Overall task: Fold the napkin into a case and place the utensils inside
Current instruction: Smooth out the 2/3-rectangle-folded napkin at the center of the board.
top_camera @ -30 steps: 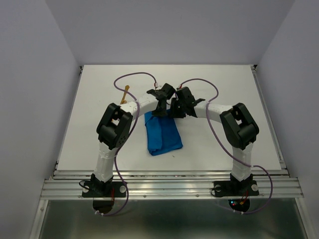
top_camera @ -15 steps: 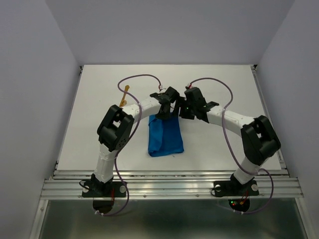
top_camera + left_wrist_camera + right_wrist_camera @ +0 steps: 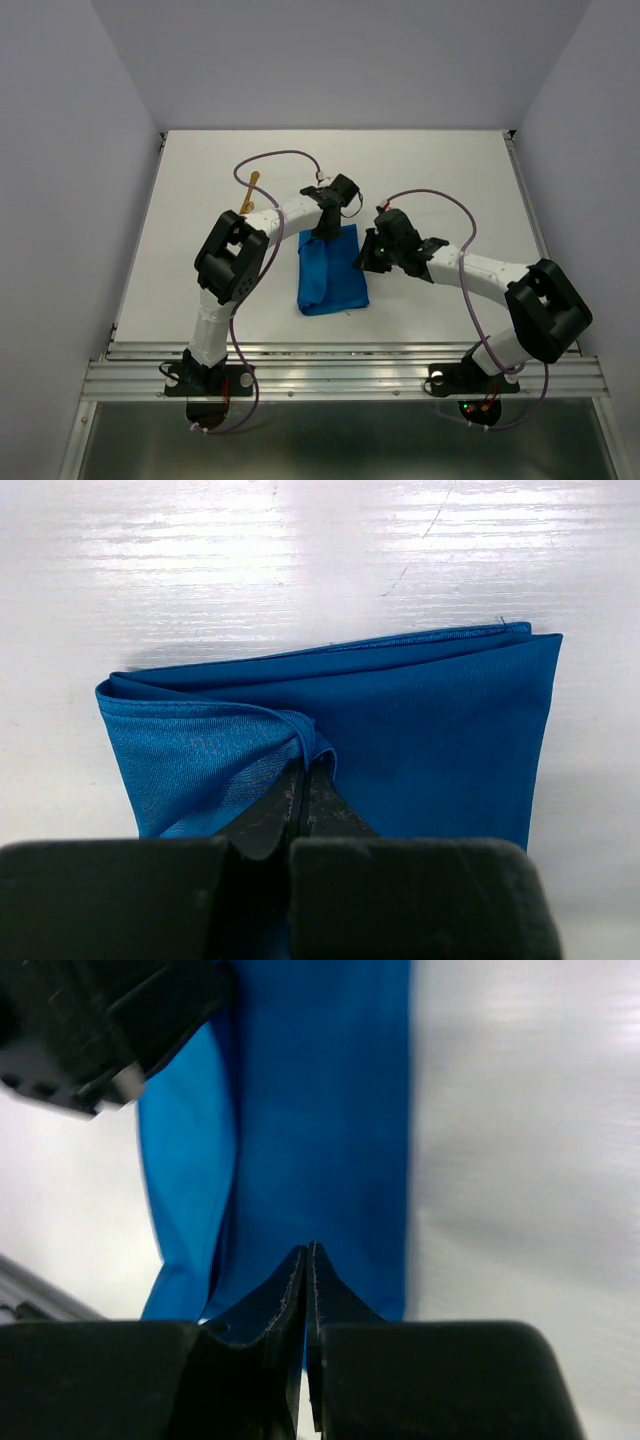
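**Napkin (image 3: 330, 275) folded, a gripper at two of its edges**

The napkin lies mid-tabletop (image 3: 450, 180) as a narrow blue rectangle. The left gripper (image 3: 303, 780) is clamped on a raised fold at its 12 o'clock edge. The right gripper (image 3: 308, 1260) has its jaws together at the 3 o'clock edge; whether it pinches cloth is unclear. A golden utensil (image 3: 251, 188) lies apart at 10 o'clock.

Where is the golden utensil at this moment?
In the top view, the golden utensil lies on the table left of centre, just beyond the left arm and apart from the folded blue napkin, to its left.
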Action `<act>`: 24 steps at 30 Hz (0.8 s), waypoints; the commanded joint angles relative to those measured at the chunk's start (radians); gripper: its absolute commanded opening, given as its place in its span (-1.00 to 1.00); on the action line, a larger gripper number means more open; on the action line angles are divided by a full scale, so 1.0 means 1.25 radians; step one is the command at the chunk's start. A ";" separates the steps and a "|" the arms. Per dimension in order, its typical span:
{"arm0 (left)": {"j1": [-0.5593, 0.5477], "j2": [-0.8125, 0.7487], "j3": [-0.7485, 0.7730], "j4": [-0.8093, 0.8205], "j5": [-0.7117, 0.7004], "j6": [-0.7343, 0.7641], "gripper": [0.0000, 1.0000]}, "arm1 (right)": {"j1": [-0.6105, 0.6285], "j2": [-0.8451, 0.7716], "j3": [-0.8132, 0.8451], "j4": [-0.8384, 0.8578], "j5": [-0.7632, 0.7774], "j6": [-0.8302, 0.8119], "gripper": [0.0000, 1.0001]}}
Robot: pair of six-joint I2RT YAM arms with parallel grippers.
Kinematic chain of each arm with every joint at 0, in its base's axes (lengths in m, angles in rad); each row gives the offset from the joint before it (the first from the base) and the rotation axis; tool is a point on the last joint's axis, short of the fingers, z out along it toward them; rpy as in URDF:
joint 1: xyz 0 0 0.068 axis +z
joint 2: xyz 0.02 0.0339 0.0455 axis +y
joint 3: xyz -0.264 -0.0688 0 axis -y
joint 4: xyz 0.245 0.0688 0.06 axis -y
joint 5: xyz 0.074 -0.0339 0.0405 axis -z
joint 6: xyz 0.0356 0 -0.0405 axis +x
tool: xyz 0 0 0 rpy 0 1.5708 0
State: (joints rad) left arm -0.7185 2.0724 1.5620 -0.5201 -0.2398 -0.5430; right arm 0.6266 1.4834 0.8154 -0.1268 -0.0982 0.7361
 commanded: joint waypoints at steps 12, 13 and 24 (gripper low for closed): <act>-0.002 -0.025 -0.009 -0.021 -0.036 -0.064 -1.00 | 0.166 0.083 0.046 0.235 -0.083 0.089 -0.87; -0.001 -0.018 -0.002 -0.034 -0.045 -0.069 -1.00 | 0.177 0.092 0.051 0.236 -0.087 0.092 -0.88; -0.002 -0.018 0.010 -0.039 -0.052 -0.079 -1.00 | 0.195 0.052 -0.017 0.250 0.016 0.134 0.13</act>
State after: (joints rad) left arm -0.7181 2.0727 1.5452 -0.5537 -0.2745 -0.6338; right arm 0.8543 1.6051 0.8196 0.1413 -0.1398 0.8822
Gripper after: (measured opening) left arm 0.033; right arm 0.434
